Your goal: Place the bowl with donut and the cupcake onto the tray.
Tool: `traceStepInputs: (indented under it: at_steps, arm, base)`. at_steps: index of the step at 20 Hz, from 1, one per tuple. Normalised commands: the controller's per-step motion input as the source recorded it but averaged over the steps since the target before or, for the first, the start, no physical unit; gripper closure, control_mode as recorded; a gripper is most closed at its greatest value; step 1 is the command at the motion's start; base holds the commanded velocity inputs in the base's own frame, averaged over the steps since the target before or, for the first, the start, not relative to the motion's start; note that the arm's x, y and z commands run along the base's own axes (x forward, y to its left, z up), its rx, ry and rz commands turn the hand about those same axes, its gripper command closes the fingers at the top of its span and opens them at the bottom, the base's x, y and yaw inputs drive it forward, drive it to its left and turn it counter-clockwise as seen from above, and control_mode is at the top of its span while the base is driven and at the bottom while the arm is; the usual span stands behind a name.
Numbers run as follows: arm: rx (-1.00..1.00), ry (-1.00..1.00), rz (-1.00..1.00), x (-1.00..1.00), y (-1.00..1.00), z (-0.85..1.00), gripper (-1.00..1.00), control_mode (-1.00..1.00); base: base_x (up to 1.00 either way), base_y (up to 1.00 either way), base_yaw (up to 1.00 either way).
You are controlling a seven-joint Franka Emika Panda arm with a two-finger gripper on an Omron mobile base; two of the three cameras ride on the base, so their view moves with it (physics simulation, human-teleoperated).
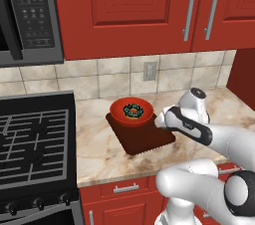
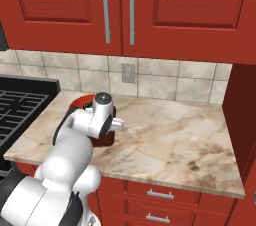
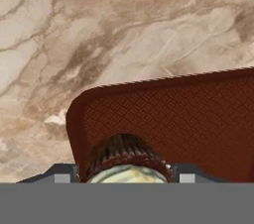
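Currently on the marble counter: one dark brown tray, rectangular with rounded corners, lying flat just right of the black stove. On its far left part sits one red-orange bowl, round and shallow, holding one dark ring donut with teal flecks.

Item: cupcake, pale frosted top over a dark brown ridged wrapper, seen in the hand view between the two dark finger tips of the gripper. The jaws stand partly apart with one finger at each side of the cupcake, holding it. Beyond it in that view lie a rounded corner of the tray's textured surface and bare counter past the rim.

Arm: white, reaching from the near right in the left base view, hand over the tray's right edge. In the right base view the hand covers most of the bowl.

Fixtures: microwave above the stove; red cabinets; tiled backsplash with one outlet.
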Motion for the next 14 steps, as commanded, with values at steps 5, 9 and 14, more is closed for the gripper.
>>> traceStepInputs:
  at_steps: [5, 9, 14]
  arm:
    - [0.00, 0.00, 0.07, -0.10, 0.37, -0.04, 1.00, -1.00]
    - [0.00, 0.00, 0.07, 0.00, 0.27, -0.01, 1.00, -1.00]
    - [0.00, 0.00, 0.09, 0.00, 0.11, -0.18, 1.00, -1.00]
  base:
    - [0.00, 0.00, 0.00]
    - [0.00, 0.00, 0.00]
    - [0.00, 0.00, 0.00]
